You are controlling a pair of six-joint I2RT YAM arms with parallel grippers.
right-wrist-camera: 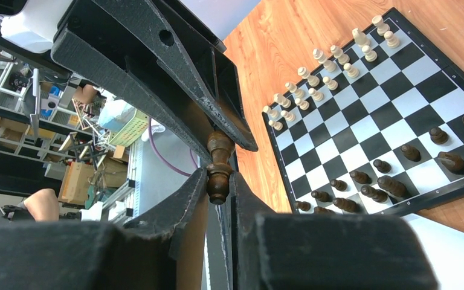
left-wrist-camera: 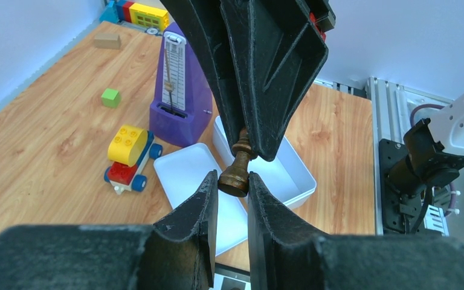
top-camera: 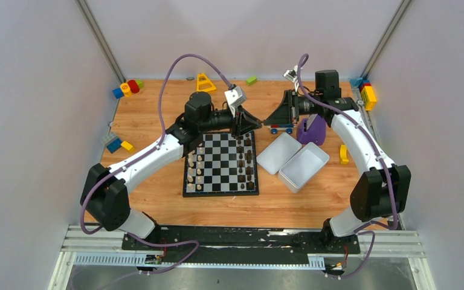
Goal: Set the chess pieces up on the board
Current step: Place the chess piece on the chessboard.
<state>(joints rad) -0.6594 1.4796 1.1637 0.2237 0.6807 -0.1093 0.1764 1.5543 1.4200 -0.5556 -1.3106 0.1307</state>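
The left gripper (left-wrist-camera: pixel 234 181) is nearly closed and pinches the wide foot of one dark chess piece (left-wrist-camera: pixel 240 158). The right gripper (right-wrist-camera: pixel 219 181), facing it, presses on the slimmer upper part of the same piece. The piece seems light, hard and smooth, so it could twist; the foot gives the safer hold. The board (right-wrist-camera: pixel 393 103) lies beneath, on the left gripper's side.

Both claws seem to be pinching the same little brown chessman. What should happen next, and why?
Probably the left gripper should ease open. The right gripper also pinches the dark chess piece at its other end, so letting go would hand it over for placing on the board.
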